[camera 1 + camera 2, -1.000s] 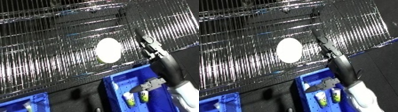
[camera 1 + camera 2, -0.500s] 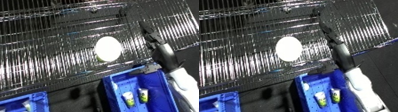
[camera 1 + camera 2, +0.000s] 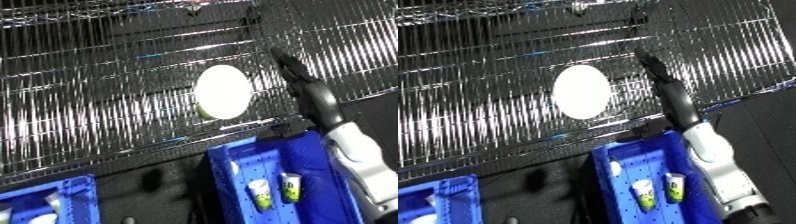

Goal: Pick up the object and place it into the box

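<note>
Lay at frame centre on the wire shelf (image 3: 107,100): the white round object (image 3: 222,92), flat face to the camera, not yet gripped. Reached up just right of it, fingers spread wide open, apart from its edge: the right hand (image 3: 306,82), probably lining up beside it for a grasp. Sat below at lower centre: a blue bin (image 3: 231,165) holding two small white-and-green cups (image 3: 271,190). Showed at lower left: a second blue bin (image 3: 75,192).

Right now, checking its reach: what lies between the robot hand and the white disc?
Only bare wire shelf between robot hand and disc, in both views.
</note>
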Tool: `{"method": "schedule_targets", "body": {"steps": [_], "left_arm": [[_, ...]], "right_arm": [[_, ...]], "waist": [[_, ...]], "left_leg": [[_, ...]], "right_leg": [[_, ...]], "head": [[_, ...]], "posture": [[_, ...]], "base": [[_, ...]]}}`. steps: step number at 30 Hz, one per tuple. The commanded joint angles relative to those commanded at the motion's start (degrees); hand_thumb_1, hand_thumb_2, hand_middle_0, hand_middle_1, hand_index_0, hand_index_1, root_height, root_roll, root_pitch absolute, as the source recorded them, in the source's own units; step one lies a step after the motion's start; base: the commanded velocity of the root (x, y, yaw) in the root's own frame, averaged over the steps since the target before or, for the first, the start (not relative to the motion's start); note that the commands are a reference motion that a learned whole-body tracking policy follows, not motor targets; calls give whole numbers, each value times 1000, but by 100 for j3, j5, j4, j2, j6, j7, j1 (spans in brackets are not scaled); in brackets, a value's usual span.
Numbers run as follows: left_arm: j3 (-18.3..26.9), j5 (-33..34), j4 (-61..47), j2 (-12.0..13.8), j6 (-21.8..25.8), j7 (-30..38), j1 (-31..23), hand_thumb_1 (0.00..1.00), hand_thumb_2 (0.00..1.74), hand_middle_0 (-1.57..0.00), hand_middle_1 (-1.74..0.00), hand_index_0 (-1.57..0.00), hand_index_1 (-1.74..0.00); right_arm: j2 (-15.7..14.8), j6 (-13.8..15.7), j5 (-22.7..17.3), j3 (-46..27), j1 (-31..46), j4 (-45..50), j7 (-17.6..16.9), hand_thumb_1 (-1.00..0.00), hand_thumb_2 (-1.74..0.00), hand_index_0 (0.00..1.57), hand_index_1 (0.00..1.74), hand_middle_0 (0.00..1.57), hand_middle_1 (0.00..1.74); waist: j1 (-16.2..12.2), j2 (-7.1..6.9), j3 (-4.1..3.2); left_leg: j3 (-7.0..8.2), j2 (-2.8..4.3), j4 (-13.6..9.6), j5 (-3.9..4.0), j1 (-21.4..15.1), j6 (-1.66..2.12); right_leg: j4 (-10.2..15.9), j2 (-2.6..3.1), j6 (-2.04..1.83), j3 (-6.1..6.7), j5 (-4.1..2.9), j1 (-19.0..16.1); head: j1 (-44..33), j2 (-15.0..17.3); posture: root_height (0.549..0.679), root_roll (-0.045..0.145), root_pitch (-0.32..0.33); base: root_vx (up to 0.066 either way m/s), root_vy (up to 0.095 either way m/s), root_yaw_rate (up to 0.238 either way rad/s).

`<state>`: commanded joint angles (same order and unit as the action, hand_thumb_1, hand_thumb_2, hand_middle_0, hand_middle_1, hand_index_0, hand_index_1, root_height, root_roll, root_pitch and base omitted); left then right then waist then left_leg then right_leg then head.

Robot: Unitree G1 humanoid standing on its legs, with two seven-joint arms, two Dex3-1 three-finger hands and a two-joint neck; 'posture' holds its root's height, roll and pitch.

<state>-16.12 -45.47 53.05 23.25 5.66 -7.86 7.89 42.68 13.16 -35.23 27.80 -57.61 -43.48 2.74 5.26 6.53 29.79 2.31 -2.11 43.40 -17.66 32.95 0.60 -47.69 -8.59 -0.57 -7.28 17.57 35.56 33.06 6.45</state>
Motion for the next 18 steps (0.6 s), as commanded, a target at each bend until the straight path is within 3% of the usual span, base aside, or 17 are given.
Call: {"method": "schedule_targets", "body": {"steps": [17,18], "left_arm": [[-178,-70,-233,-100,-21,30,-45,0,0,0,0,0,0],[-182,-67,-244,-105,-24,33,-46,0,0,0,0,0,0]], "right_arm": [[-343,-101,-232,232,-605,-118,281,0,0,0,0,0,0],[-364,-113,-247,238,-623,-107,295,-50,-87,79,87,79,87]], "waist": [[141,157,0],[147,160,0]], "left_leg": [[0,-63,37,4,119,-19],[-1,-66,36,6,118,-21]], "right_leg": [[-93,-56,17,0,20,152],[-95,-59,16,-2,19,154]], "head": [[242,-91],[265,-87]], "posture": [[624,84,109],[624,84,109]], "base": [[6,24,27],[7,13,21]]}}
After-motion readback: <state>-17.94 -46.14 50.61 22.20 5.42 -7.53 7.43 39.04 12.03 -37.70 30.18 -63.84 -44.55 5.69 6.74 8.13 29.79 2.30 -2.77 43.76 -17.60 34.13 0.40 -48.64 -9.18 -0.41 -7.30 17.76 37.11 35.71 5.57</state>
